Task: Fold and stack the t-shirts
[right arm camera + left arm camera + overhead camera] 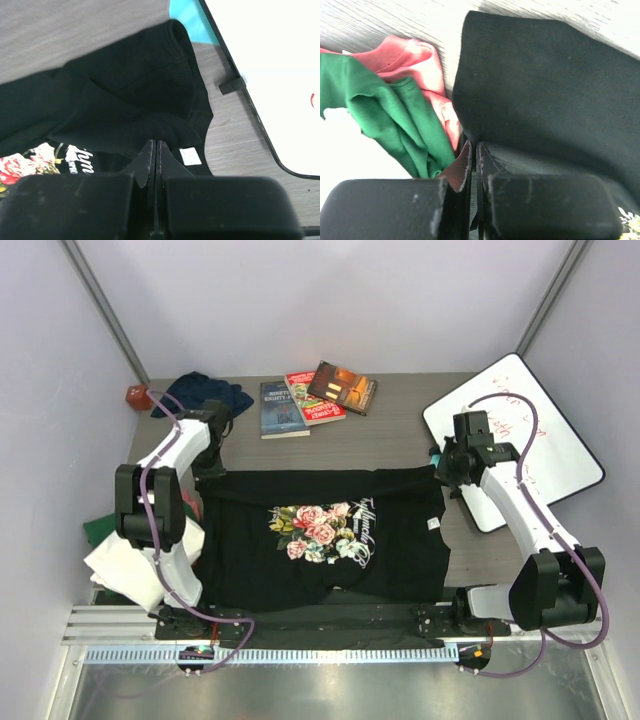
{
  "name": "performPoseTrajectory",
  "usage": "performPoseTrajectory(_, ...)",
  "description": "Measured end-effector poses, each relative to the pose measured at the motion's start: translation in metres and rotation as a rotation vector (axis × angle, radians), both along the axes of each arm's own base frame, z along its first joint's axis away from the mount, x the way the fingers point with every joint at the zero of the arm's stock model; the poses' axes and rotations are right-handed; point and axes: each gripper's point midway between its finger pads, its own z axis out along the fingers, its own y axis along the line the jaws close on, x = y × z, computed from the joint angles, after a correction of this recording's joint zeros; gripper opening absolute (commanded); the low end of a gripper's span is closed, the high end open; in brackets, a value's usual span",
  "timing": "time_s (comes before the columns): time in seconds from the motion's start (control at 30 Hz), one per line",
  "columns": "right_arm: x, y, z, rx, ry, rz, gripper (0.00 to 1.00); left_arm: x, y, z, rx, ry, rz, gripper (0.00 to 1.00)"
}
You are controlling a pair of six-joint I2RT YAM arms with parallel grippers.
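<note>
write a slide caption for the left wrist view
Left gripper pinching the black t-shirt by its edge, a green t-shirt and a pink cloth bunched beside it on the wooden table

- One black shirt (400, 540) with roses.
- One navy shirt (200, 392).
- One green shirt (395, 115).
- One white shirt (120, 565).
- One pink cloth (415, 60).
- Three books: a blue book (284, 408), a red book (318, 400) and a dark book (343, 387).
- One whiteboard (540, 430).
- One teal mat (187, 22).
- Two arms: left arm (165, 500), right arm (520, 510).

A grey wood-grain desk (400, 445) stands between plain pale walls (330, 300), under even light; a metal rail (300, 653) runs along its near edge.
</note>
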Motion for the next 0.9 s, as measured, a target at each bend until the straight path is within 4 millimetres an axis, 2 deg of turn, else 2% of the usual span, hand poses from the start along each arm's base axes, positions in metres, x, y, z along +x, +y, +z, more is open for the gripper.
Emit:
performPoseTrajectory(0.13,-0.006,0.000,-0.017,-0.002,0.049,0.001,0.01,-0.001,-0.003,-0.009,-0.005,0.029,-0.009,0.00)
performPoseTrajectory(0.23,-0.009,0.001,-0.028,0.003,0.086,0.006,0.01,-0.003,-0.004,-0.016,-0.004,0.055,-0.013,0.06)
performPoseTrajectory(0.3,-0.011,0.003,-0.033,0.010,0.099,0.011,0.01,-0.004,-0.004,-0.021,0.003,0.070,-0.013,0.13)
performPoseTrajectory(0.33,-0.012,0.004,-0.035,0.014,0.103,0.013,0.03,-0.005,-0.004,-0.022,0.010,0.075,-0.012,0.16)
performPoseTrajectory(0.37,-0.014,0.004,-0.037,0.017,0.110,0.014,0.07,-0.005,-0.003,-0.022,0.014,0.078,-0.013,0.24)
performPoseTrajectory(0.57,-0.026,0.005,-0.052,0.030,0.152,0.002,0.17,-0.008,0.002,-0.021,0.045,0.085,-0.010,0.31)
performPoseTrajectory(0.73,-0.030,0.006,-0.049,0.044,0.138,-0.005,0.18,-0.008,0.008,-0.019,0.083,0.085,-0.004,0.34)
performPoseTrajectory(0.8,-0.033,0.006,-0.044,0.047,0.119,-0.009,0.09,-0.008,0.011,-0.017,0.104,0.083,0.001,0.34)
performPoseTrajectory(0.9,-0.037,0.006,-0.035,0.052,0.094,-0.014,0.09,-0.009,0.015,-0.015,0.130,0.081,0.007,0.34)
